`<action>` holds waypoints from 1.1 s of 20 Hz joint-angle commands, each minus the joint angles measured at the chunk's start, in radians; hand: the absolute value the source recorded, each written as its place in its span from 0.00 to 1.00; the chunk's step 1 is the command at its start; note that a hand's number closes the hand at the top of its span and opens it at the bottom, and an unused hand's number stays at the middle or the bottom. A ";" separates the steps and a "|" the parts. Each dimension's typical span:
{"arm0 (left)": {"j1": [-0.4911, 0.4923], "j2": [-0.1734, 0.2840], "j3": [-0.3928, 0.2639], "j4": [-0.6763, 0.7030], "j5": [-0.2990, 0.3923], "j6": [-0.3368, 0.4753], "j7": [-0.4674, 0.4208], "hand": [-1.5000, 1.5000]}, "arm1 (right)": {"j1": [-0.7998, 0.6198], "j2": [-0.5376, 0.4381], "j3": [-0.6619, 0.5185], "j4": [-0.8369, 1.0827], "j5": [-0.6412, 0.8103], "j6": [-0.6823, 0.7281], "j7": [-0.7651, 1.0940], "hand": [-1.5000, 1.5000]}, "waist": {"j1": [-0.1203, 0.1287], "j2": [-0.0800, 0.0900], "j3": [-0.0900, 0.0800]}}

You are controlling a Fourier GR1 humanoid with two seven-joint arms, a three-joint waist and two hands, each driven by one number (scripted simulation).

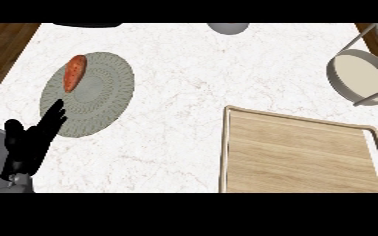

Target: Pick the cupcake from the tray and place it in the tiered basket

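Head view: left hand (29, 147) rests at lower left, fingers straight, holding nothing, beside the grey woven plate (88, 94) bearing a sweet potato (74, 73). Right hand out of sight. The wooden tray (295, 152), lower right, shows no cupcake; tiered basket (354, 75) at right edge. Best locate the cupcake before reaching.

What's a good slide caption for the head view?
Left hand open beside a grey plate holding a sweet potato; wooden tray and tiered basket at right.
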 commanded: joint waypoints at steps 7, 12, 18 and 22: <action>0.026 -0.008 0.000 -0.061 0.020 -0.011 0.038 0.50 | 0.034 -0.023 -0.071 0.132 -0.041 0.063 0.133 0.00 | 0.002 0.004 0.009; 0.058 -0.007 0.011 -0.030 0.002 -0.003 -0.014 0.50 | 0.022 -0.040 -0.147 0.084 -0.116 -0.006 0.063 0.00 | -0.012 0.000 0.008; 0.038 -0.020 0.002 -0.044 -0.003 0.010 0.006 0.50 | -0.069 -0.118 -0.282 0.066 -0.236 -0.025 0.153 0.00 | -0.014 -0.002 0.008; 0.025 -0.006 0.015 -0.026 0.002 0.006 0.025 0.50 | -0.088 -0.207 -0.376 0.105 -0.320 0.043 0.205 0.00 | -0.019 0.000 0.009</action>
